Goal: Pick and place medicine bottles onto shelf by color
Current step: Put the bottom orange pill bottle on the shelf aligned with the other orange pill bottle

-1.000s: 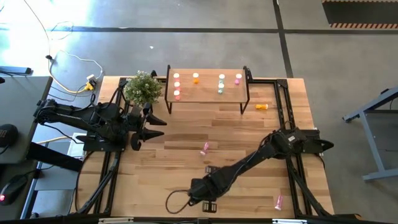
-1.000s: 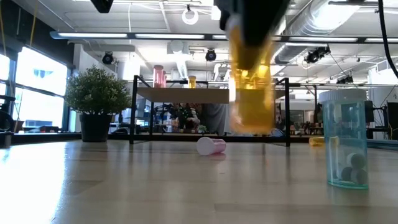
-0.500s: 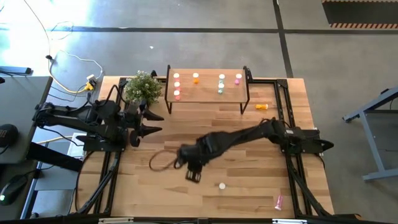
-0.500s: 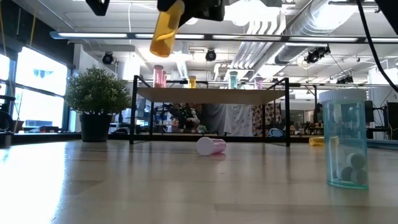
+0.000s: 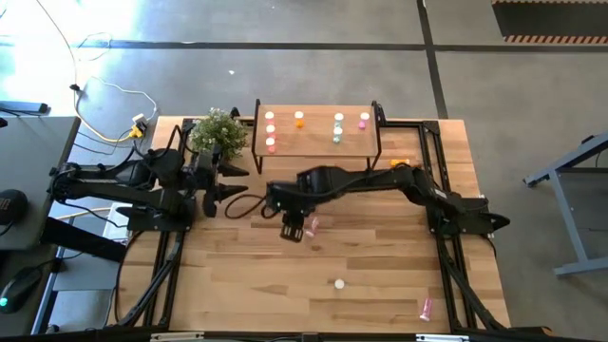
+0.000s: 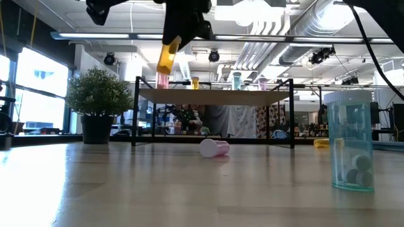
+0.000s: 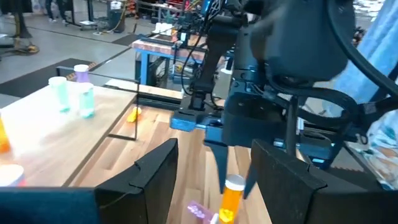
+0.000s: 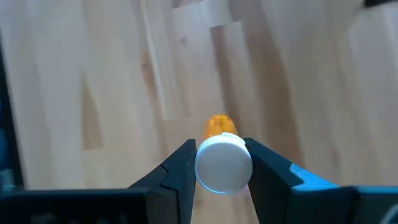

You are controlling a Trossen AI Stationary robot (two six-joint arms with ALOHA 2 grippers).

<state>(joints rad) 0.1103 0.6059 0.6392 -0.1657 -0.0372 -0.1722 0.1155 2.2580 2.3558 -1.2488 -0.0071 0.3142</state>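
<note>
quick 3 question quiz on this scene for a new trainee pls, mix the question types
1. True or false: the right pincer is shut on an orange bottle.
2. Where does the pink bottle seen in the low view lie? A) upright on the shelf B) on its side on the table C) in the left pincer
3. Fill in: the potted plant stands beside the shelf's ____ end, seen from above.

Key: 1 true; 2 B; 3 left

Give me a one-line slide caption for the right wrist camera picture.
Right end effector clamps a small orange medicine bottle with a white cap above the light plank wooden table.
</note>
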